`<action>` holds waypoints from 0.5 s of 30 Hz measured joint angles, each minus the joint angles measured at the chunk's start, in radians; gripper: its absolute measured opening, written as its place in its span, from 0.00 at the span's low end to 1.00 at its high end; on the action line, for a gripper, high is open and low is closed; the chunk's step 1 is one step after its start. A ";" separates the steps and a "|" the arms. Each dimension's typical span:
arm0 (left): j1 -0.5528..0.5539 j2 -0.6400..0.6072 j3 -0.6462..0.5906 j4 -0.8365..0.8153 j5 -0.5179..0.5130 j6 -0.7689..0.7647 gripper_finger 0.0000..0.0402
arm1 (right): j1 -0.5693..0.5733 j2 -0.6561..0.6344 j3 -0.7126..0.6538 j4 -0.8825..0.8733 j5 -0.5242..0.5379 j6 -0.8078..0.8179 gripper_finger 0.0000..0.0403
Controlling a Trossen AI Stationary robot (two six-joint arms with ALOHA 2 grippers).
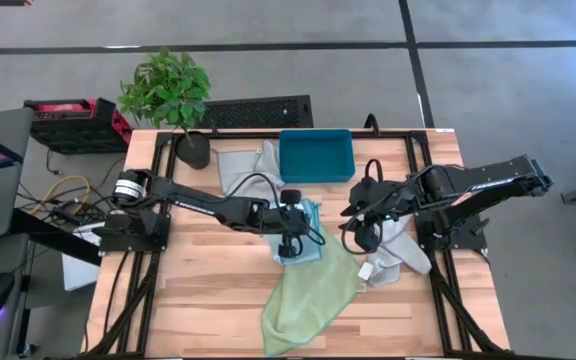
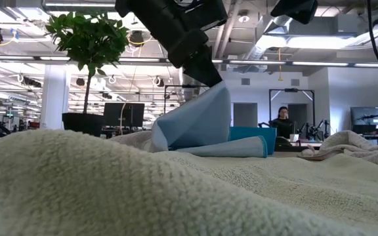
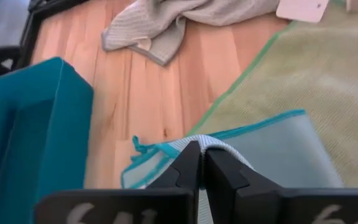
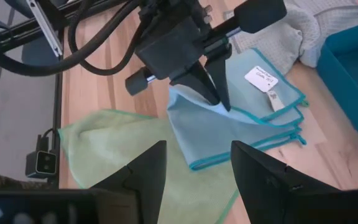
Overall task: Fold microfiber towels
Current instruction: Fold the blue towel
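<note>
Light blue towel (image 4: 241, 118): lying partly folded near the middle of the table, on the far edge of the light green towel, with one fold being pinched up into a peak.
Left gripper (image 1: 290, 243): reaching in from the left side and closing its fingers tightly on that raised fold of the light blue towel; in the left wrist view the two dark fingers (image 3: 185, 174) are pressing together over the teal-stitched hem.
White tag (image 4: 261, 78): sitting on the top layer of the light blue towel, just beside the pinched fold.
Light green towel (image 1: 303, 295): spreading loosely from under the blue one toward the near edge of the table, rumpled and unfolded.
Right gripper (image 4: 197, 163): hovering above the table to the right of the blue towel, its fingers standing partly open and holding nothing.
Pale grey towel, right (image 1: 400, 252): lying crumpled below the right arm, touching the green towel's right edge.
Pale grey towel, far (image 1: 248, 165): lying bunched just left of the bin.
Teal plastic bin (image 1: 316, 155): standing at the far middle of the table.
Potted plant (image 1: 168, 95): standing at the far left corner.
Wooden table (image 1: 198, 290): carrying all of it.
Person (image 2: 282, 121): sitting far back in the room beyond the table.
</note>
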State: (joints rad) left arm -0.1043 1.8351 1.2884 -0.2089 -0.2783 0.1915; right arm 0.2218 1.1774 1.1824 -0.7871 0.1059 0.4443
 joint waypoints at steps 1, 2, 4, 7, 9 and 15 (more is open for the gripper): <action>0.000 0.000 0.000 0.000 0.018 -0.010 0.02 | 0.000 0.000 0.000 0.000 0.000 0.000 0.50; 0.000 0.000 0.000 -0.003 0.043 -0.012 0.02 | 0.000 0.000 0.000 -0.001 0.000 0.000 0.50; 0.001 0.000 0.000 -0.004 0.077 -0.010 0.04 | 0.000 0.000 0.000 -0.002 0.000 0.000 0.50; 0.000 0.000 0.000 -0.001 0.086 -0.023 0.06 | 0.000 0.000 0.000 -0.005 0.000 -0.001 0.50; 0.000 0.000 0.000 -0.002 0.088 -0.047 0.09 | 0.000 0.000 0.000 -0.005 0.000 -0.001 0.50; 0.000 0.000 0.000 -0.002 0.088 -0.084 0.20 | 0.000 0.000 0.000 -0.005 0.000 -0.002 0.50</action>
State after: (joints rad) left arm -0.1040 1.8351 1.2884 -0.2104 -0.1905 0.1075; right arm 0.2218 1.1770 1.1824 -0.7925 0.1059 0.4418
